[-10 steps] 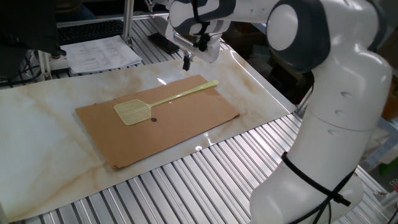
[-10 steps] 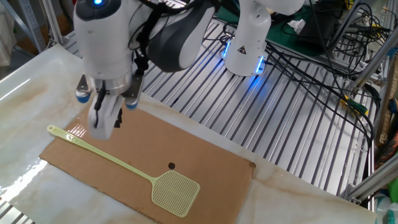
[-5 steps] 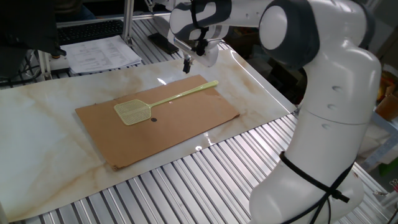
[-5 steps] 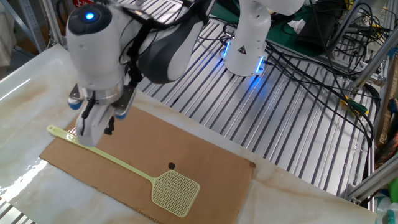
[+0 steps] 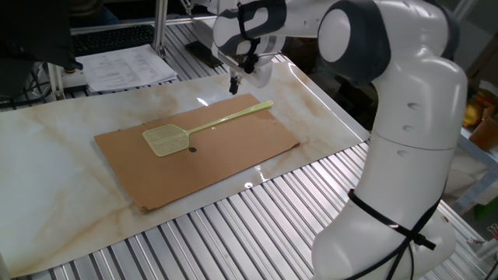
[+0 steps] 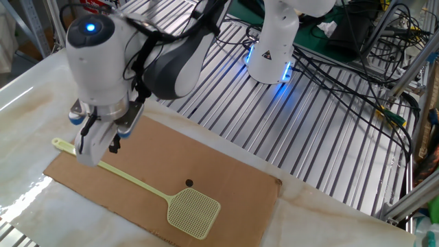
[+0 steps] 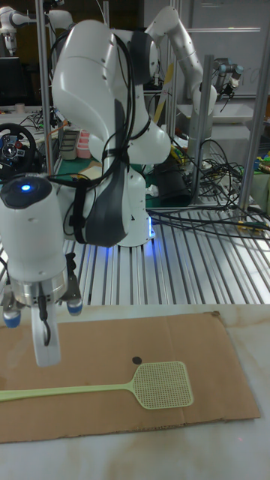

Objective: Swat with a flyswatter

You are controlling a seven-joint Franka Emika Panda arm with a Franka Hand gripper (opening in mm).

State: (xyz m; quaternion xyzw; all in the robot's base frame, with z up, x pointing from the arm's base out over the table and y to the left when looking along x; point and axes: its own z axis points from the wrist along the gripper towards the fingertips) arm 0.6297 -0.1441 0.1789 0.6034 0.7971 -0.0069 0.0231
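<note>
The pale yellow-green flyswatter (image 5: 210, 121) lies flat on the brown cardboard sheet (image 5: 233, 152). Its mesh head (image 6: 193, 211) is beside a small black dot (image 6: 189, 182), and its thin handle (image 7: 67, 391) runs to the sheet's far end. My gripper (image 6: 89, 149) hangs well above the handle, pointing down. In the tall fixed view the hand's white body hides its small black fingers, which are shut with nothing between them. In the one fixed view the gripper (image 5: 233, 82) sits just behind the handle tip.
The cardboard rests on a marbled tabletop (image 5: 54, 171) with ribbed aluminium rails (image 5: 257, 225) along its edge. Papers (image 5: 128, 66) lie at the back. The arm's blue-lit base (image 6: 271, 58) and cables (image 6: 357, 75) stand beyond the table.
The gripper has moved down and sideways toward the handle's end. The flyswatter has stayed where it was.
</note>
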